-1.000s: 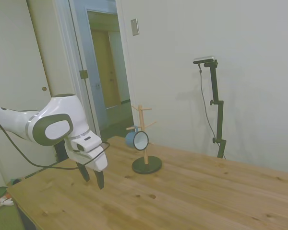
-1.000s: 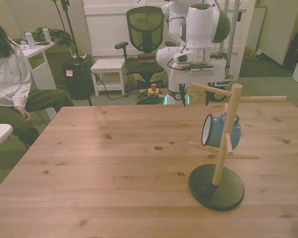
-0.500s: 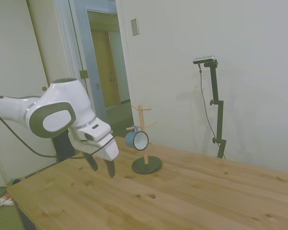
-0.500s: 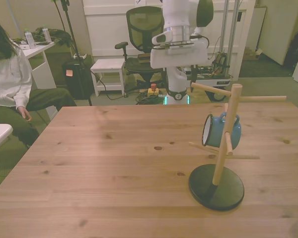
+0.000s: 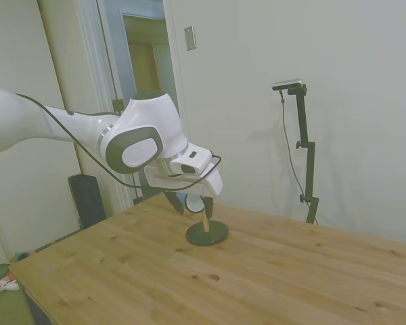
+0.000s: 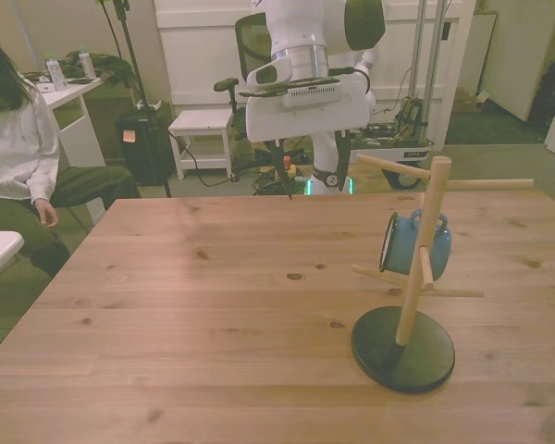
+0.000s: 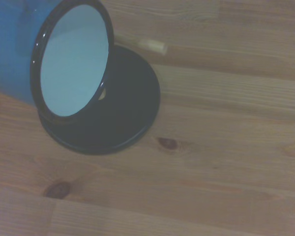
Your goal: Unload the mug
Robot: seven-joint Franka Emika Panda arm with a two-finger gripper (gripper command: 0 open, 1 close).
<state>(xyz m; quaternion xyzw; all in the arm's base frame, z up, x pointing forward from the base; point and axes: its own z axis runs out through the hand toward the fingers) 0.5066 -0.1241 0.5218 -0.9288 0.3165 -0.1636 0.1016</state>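
Dim, greenish indoor light washed all views, shadows lay soft on the surface (image 6: pixel 213 305), and the wrist view was slightly blurred.

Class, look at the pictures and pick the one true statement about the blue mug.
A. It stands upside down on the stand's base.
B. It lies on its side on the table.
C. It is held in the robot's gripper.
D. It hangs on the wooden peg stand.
D: the mug hangs from a peg of the wooden peg stand, above the table, while the gripper is open and apart from it.
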